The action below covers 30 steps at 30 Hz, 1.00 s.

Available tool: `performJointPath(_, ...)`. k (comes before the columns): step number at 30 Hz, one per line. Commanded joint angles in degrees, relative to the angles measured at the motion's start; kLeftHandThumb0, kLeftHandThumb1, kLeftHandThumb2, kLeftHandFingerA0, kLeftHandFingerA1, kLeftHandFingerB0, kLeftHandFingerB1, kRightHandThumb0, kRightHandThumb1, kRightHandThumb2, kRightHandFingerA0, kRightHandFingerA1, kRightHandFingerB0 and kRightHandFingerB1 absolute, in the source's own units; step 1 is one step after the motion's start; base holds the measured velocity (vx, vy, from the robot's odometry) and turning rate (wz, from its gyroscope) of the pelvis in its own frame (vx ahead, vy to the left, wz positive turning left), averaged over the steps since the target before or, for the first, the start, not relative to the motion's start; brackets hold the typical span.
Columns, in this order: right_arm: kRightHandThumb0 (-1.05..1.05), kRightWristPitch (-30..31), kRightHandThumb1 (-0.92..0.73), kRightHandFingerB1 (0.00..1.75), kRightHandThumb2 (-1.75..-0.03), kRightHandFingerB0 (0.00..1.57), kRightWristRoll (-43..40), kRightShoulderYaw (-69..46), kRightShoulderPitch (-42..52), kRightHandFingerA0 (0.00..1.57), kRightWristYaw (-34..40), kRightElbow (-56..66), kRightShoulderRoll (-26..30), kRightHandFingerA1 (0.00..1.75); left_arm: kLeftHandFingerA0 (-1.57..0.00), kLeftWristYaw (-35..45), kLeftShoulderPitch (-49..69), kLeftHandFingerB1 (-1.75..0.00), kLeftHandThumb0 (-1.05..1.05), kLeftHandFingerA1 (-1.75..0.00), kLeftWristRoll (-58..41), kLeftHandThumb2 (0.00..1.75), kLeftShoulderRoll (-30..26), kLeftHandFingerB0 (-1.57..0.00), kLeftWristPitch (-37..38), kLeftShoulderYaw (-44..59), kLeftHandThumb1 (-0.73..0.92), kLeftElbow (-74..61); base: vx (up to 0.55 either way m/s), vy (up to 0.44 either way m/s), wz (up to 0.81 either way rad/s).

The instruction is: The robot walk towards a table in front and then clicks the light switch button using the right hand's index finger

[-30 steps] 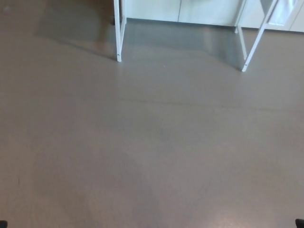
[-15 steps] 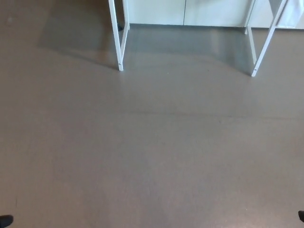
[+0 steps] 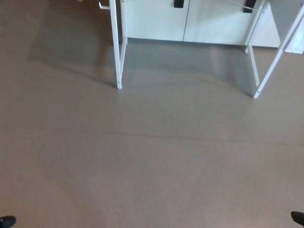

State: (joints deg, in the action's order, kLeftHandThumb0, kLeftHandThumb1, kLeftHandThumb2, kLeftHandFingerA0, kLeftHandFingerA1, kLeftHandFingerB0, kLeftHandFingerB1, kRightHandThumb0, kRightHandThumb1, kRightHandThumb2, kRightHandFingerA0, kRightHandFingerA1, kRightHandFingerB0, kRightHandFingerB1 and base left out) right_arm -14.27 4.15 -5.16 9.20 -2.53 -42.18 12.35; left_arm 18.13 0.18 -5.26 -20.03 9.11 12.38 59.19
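A smooth grey-brown floor [image 3: 142,161] fills most of the view. At the top stand thin white metal frame legs [image 3: 115,45], with white cabinet doors [image 3: 190,19] bearing dark handles [image 3: 178,3] behind them.

An indoor room: bare grey-brown floor [image 3: 142,156], white cabinets [image 3: 190,19].

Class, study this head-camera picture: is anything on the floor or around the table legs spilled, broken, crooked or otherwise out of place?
Nothing stands out. The brown floor shows only faint seam lines and shadow, and the white table legs stand before white cabinets, with no spill or damage visible.
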Motion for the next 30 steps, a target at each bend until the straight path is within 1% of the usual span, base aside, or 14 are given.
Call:
performJointPath(1,-0.09,-0.7,-0.55,0.54,-0.95,0.24,0.3,-0.2,0.4,0.34,0.2,-0.4,1.7,0.60,-0.57,-1.1,0.6,-0.51,0.08,-0.60,0.1,0.55,1.2,-0.40,1.1,-0.3,0.42,-0.9,0.29,-0.107,0.08)
performJointPath(7,-0.09,-0.3,-0.55,0.55,-0.95,0.26,1.2,0.6,0.8,0.36,0.6,0.9,2.1,0.60,-0.58,-2.7,1.3,-0.51,0.07,-0.60,0.4,0.53,3.8,-0.43,1.3,-1.1,0.41,-4.6,0.35,-0.142,0.46)
performJointPath(8,-0.09,-0.2,-0.77,0.45,-0.62,0.36,1.1,0.7,0.7,0.44,0.6,0.9,2.1,0.50,-0.57,-2.7,1.3,-0.51,0.07,-0.60,0.3,0.55,4.4,-0.41,1.5,-1.3,0.41,-5.5,0.39,-0.123,0.23)
performJointPath(9,-0.09,-0.2,-0.76,0.45,-0.61,0.36,1.2,0.8,0.9,0.45,0.8,1.0,2.1,0.50,-0.58,-2.9,1.5,-0.52,0.08,-0.60,0.1,0.54,5.1,-0.42,1.4,-1.2,0.41,-6.4,0.38,-0.115,-0.06)
performJointPath(10,-0.08,-0.2,-0.55,0.55,-0.95,0.26,0.9,0.8,0.9,0.37,0.5,1.1,2.0,0.60,-0.59,-3.2,1.6,-0.52,0.08,-0.60,-0.1,0.54,5.7,-0.43,1.0,-1.2,0.41,-7.6,0.37,-0.102,0.01)
performJointPath(14,-0.08,-0.2,-0.55,0.55,-0.95,0.26,1.1,1.1,1.5,0.37,0.7,1.4,1.8,0.60,-0.57,-4.7,2.4,-0.51,0.07,-0.59,0.2,0.54,7.5,-0.42,-1.2,-1.5,0.42,-12.0,0.28,-0.064,-0.05)
performJointPath(15,-0.09,-0.4,-0.76,0.45,-0.61,0.36,1.3,1.3,1.7,0.45,0.7,1.4,1.9,0.51,-0.54,-4.7,2.5,-0.51,0.07,-0.59,0.0,0.54,8.0,-0.40,-1.4,-1.5,0.42,-12.6,0.31,0.039,-0.14)
performJointPath(16,-0.09,-0.6,-0.55,0.55,-0.95,0.26,1.3,1.4,2.0,0.37,0.6,1.5,2.0,0.61,-0.52,-4.9,2.8,-0.51,0.03,-0.56,0.2,0.52,8.3,-0.44,-1.9,-1.8,0.43,-13.3,0.32,0.072,-0.19)
performJointPath(22,-0.10,0.2,-0.56,0.54,-0.95,0.25,1.2,1.8,2.2,0.37,0.6,2.8,1.8,0.60,-0.57,-6.0,3.3,-0.52,0.11,-0.60,2.1,0.53,9.4,-0.45,0.9,-3.7,0.39,-10.7,0.37,0.147,-0.23)
performJointPath(23,-0.09,0.5,-0.77,0.45,-0.62,0.35,1.4,1.9,2.1,0.45,0.7,3.2,1.9,0.50,-0.58,-6.4,3.3,-0.52,0.06,-0.59,2.9,0.52,9.3,-0.46,1.4,-4.5,0.38,-10.5,0.35,0.091,0.05)
performJointPath(25,-0.09,0.6,-0.76,0.46,-0.61,0.37,1.6,1.9,1.5,0.46,1.3,4.0,1.9,0.52,-0.59,-7.2,3.7,-0.51,-0.11,-0.57,5.2,0.50,8.4,-0.50,3.8,-6.8,0.35,-9.2,0.28,0.050,0.05)
performJointPath(26,-0.09,0.5,-0.76,0.46,-0.61,0.37,1.6,1.9,1.4,0.46,1.3,4.0,1.8,0.52,-0.59,-7.1,3.9,-0.51,-0.11,-0.57,5.1,0.50,8.2,-0.50,4.2,-7.1,0.35,-9.1,0.30,0.018,0.11)
performJointPath(27,-0.08,0.4,-0.54,0.55,-0.95,0.26,1.1,1.7,1.4,0.38,0.8,4.2,1.7,0.62,-0.58,-6.8,4.1,-0.50,-0.17,-0.56,5.2,0.51,7.8,-0.49,5.3,-7.3,0.35,-8.6,0.28,-0.037,0.12)
performJointPath(30,-0.09,0.4,-0.54,0.54,-0.96,0.23,0.1,1.5,1.2,0.33,-0.4,4.4,1.6,0.59,-0.50,-5.2,4.0,-0.48,-0.10,-0.53,3.7,0.51,7.2,-0.43,5.7,-6.8,0.38,-7.6,0.31,-0.113,0.18)
